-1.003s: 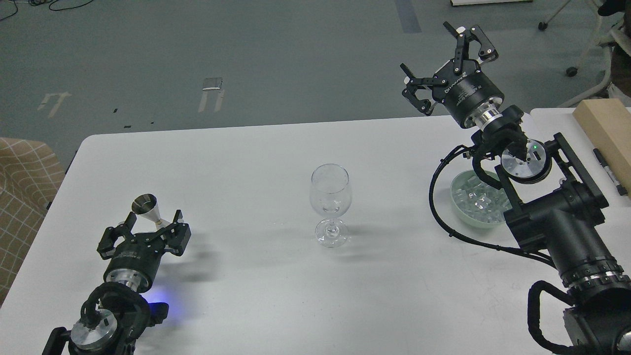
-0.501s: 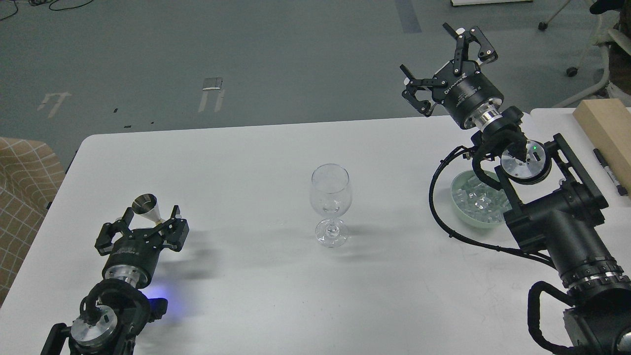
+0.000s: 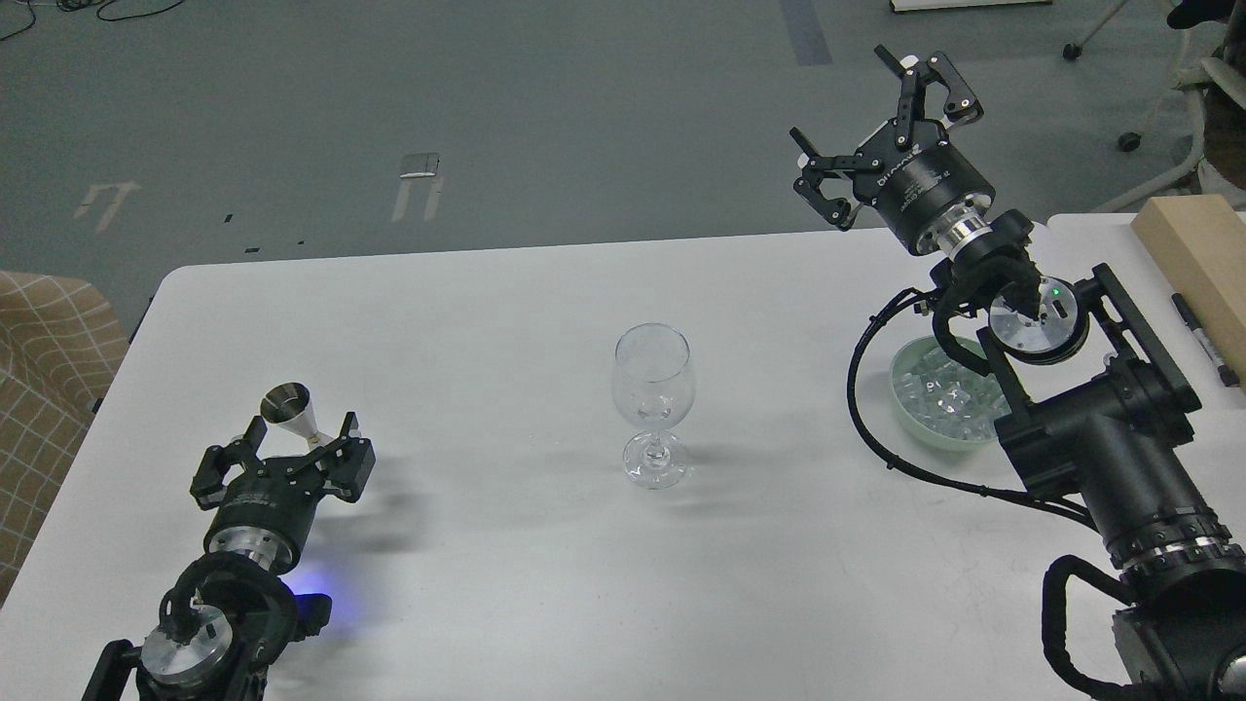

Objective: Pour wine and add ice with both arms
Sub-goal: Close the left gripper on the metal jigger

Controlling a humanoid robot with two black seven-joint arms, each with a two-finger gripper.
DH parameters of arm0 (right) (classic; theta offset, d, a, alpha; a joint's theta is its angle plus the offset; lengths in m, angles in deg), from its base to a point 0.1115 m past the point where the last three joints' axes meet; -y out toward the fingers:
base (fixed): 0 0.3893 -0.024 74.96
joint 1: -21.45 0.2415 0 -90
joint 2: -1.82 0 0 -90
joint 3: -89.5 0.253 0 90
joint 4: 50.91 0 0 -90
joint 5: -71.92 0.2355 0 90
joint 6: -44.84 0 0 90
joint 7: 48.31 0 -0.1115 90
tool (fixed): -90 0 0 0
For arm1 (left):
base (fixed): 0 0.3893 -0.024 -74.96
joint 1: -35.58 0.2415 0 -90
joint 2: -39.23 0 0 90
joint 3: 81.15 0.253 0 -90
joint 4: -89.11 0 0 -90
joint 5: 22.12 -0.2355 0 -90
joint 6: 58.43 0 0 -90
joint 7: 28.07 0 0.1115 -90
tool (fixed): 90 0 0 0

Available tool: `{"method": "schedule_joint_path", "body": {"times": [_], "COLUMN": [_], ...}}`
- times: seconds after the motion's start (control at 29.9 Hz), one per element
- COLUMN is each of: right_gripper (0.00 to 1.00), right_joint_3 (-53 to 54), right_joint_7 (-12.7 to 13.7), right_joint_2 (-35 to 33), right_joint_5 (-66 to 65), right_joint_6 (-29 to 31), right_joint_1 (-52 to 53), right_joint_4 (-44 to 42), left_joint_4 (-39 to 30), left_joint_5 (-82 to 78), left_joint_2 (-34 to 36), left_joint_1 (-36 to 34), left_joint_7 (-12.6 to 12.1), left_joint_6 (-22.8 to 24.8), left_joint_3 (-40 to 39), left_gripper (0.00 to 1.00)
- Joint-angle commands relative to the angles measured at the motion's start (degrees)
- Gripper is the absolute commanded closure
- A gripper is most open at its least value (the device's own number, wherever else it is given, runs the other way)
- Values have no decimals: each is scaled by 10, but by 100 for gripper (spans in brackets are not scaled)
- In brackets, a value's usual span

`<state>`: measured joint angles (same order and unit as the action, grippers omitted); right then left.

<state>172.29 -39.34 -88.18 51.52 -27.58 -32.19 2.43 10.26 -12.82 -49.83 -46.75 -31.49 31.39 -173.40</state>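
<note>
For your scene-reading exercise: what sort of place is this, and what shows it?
Probably a robotics lab or test room: a plain white table on a grey floor with tape marks, and wheeled chair legs behind.

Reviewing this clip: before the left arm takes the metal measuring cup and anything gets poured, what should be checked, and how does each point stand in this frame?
1. Left gripper open around the metal jigger: ok, fingers spread on both sides, not closed on it.
2. Jigger upright on the table: ok.
3. Jigger filled: cannot tell.
4. Wine glass upright and unobstructed at mid-table: ok, looks empty.
5. Ice in the green bowl: ok, though the right arm partly hides it.
6. Right gripper open, raised away from the glass: ok.
</note>
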Motion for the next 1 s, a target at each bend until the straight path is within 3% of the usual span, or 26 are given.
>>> {"method": "schedule_joint_path", "body": {"times": [0.0, 0.2, 0.33, 0.67, 0.74, 0.97], "right_gripper": [0, 0, 0, 0, 0, 0], "right_joint_3": [0, -1, 0, 0, 0, -1], "right_joint_7": [0, 0, 0, 0, 0, 0], "right_joint_2": [0, 0, 0, 0, 0, 0], "right_joint_5": [-1, -1, -1, -1, -1, -1], "right_joint_6": [0, 0, -1, -1, -1, -1], "right_joint_1": [0, -1, -1, -3, -3, -4], "right_joint_4": [-1, -1, -1, 0, 0, 0], "left_joint_4": [4, 4, 4, 4, 4, 4], "left_joint_5": [-3, -4, -5, -5, -5, -5], "left_joint_2": [-1, -1, 1, 2, 2, 0], "left_joint_1": [-1, -2, -3, -4, -4, -4], "left_joint_7": [3, 7, 23, 26, 27, 27], "left_joint_6": [2, 4, 0, 4, 4, 5], "left_joint_3": [0, 0, 5, 2, 4, 3], "left_gripper": [4, 5, 16, 17, 24, 24]}}
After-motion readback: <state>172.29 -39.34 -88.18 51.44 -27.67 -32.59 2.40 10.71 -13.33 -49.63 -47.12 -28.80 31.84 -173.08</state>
